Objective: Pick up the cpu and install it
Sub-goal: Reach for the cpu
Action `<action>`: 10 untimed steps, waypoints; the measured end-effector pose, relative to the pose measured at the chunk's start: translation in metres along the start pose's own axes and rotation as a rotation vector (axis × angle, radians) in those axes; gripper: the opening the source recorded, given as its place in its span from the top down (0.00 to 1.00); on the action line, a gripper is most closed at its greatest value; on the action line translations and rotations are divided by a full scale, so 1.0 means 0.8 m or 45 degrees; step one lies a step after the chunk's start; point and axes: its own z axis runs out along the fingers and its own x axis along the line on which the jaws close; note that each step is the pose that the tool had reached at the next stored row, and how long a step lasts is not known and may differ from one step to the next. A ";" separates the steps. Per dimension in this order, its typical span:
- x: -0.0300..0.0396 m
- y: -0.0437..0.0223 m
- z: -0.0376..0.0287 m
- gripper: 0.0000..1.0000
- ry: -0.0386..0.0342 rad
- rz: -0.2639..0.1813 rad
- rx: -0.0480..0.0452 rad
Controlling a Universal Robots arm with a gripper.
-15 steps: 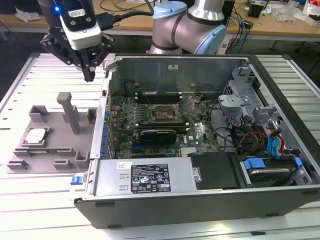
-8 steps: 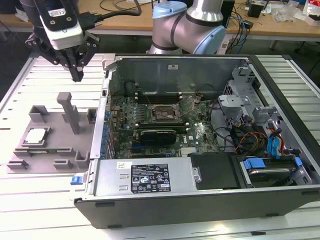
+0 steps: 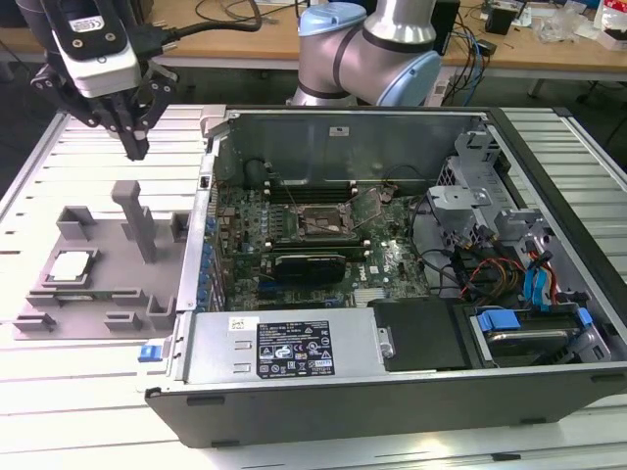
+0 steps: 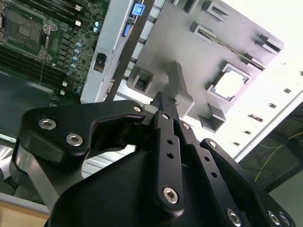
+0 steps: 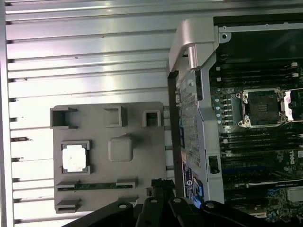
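The cpu (image 3: 71, 266) is a small silvery-white square chip lying flat in a recess of the grey holder block (image 3: 110, 297), at the exterior view's left. Both wrist views look down on the cpu (image 4: 230, 85) (image 5: 75, 157) from well above. My gripper (image 3: 134, 149) hangs high over the slatted table, beyond the block and apart from the chip. Its black fingers (image 4: 162, 109) meet at the tip, shut with nothing between them. Inside the open computer case, the black cpu socket (image 3: 328, 223) (image 5: 260, 108) on the green motherboard has its metal frame lifted.
A tall grey post (image 3: 137, 217) rises from the holder block near the case wall (image 3: 196, 264). A long dark expansion card (image 3: 309, 264) lies below the socket. Drive cages and cables (image 3: 509, 264) fill the case's right part. The arm's base (image 3: 367, 49) stands behind the case.
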 end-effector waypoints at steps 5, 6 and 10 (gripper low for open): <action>0.0160 -0.0010 -0.0004 0.89 0.0001 0.000 0.000; 0.0183 -0.0011 -0.0004 0.89 0.0000 0.000 0.000; 0.0280 -0.0018 -0.0004 0.89 0.0000 0.000 0.000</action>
